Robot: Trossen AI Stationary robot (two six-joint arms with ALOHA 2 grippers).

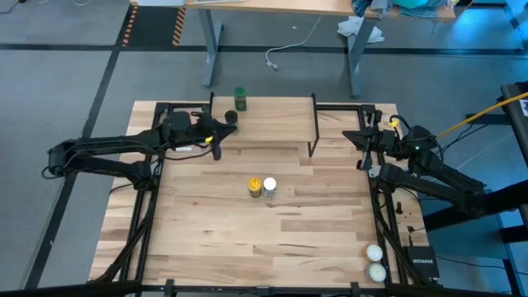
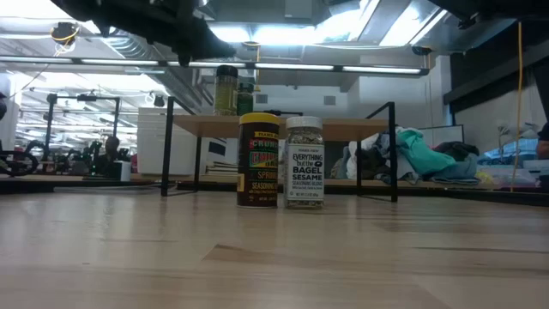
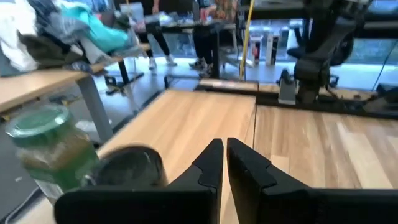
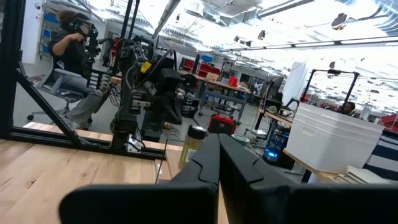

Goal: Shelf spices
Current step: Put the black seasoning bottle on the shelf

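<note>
Two spices stand on the shelf (image 1: 272, 124) at the table's far side: a green-lidded jar (image 1: 240, 99) at its far left corner and a black-lidded jar (image 1: 230, 118) just nearer. My left gripper (image 3: 224, 149) hovers shut over the shelf's left end, right beside the black-lidded jar (image 3: 127, 167), with nothing between its fingers. A yellow-lidded jar (image 1: 255, 186) and a white-lidded jar (image 1: 269, 187) stand upright side by side on the table's middle. My right gripper (image 4: 217, 146) waits shut and raised at the far right, off the shelf's right end.
Two whitish balls (image 1: 375, 262) lie at the table's near right corner. The shelf's thin black legs (image 2: 393, 153) stand at its ends. Open tabletop (image 1: 247, 239) spreads in front of the two jars. Desks and people show in the room beyond.
</note>
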